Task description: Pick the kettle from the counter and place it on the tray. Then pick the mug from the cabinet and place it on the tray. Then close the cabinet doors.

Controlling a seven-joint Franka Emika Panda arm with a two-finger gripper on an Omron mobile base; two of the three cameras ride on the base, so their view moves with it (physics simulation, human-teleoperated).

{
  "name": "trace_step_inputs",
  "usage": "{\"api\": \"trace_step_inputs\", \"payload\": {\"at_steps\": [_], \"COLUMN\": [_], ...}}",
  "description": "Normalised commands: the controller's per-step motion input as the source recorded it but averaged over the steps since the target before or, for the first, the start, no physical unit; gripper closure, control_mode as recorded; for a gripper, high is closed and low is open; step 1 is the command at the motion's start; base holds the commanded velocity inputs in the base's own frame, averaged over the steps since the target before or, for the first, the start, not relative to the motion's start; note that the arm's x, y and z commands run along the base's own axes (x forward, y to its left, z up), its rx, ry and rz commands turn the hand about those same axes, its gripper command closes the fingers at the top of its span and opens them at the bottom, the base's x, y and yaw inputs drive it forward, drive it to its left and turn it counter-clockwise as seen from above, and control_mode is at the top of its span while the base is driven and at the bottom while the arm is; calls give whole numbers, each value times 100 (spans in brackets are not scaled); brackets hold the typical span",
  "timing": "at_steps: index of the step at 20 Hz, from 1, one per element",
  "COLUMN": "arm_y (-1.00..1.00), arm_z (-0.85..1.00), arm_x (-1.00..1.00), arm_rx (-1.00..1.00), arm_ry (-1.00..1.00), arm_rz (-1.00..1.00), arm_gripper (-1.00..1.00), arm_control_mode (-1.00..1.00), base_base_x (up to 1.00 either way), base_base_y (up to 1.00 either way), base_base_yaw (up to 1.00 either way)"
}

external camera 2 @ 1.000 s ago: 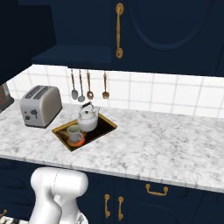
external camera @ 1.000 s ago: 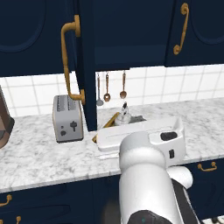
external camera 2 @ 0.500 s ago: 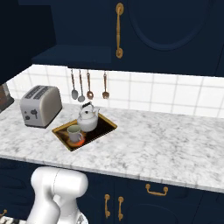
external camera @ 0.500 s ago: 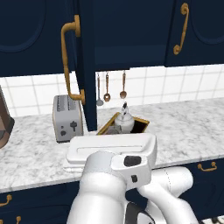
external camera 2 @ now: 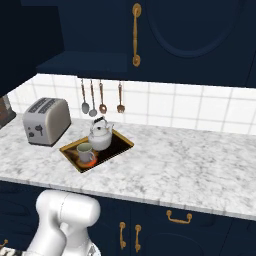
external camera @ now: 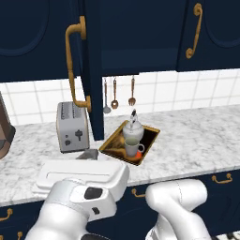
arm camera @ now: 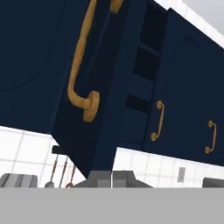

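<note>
The cabinet door [external camera: 91,70] on the left hangs open, and your arm has swung over to the left, toward it. The kettle [external camera: 132,131] and mug [external camera: 133,147] already sit on the tray [external camera: 149,140]. Your gripper [arm camera: 112,179] is shut and empty. I think closing the doors comes next.
</note>
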Motion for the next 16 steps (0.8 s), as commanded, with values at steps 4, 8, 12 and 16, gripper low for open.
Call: {"api": "trace_step_inputs", "payload": {"at_steps": [4, 8, 12, 16], "arm_y": [51, 41, 9, 7], "arm_z": [-14, -6, -9, -6], "arm_x": [55, 93, 80, 70], "arm_rx": [0, 0, 0, 0], "arm_ry": [0, 0, 0, 0], "arm_rz": [-7, -10, -12, -12], "arm_gripper": [100, 100, 100, 100], "arm_control_mode": [-100, -100, -100, -100], "base_base_x": [0, 0, 0, 0], "base_base_y": [0, 0, 0, 0], "base_base_yaw": [0, 0, 0, 0]}}
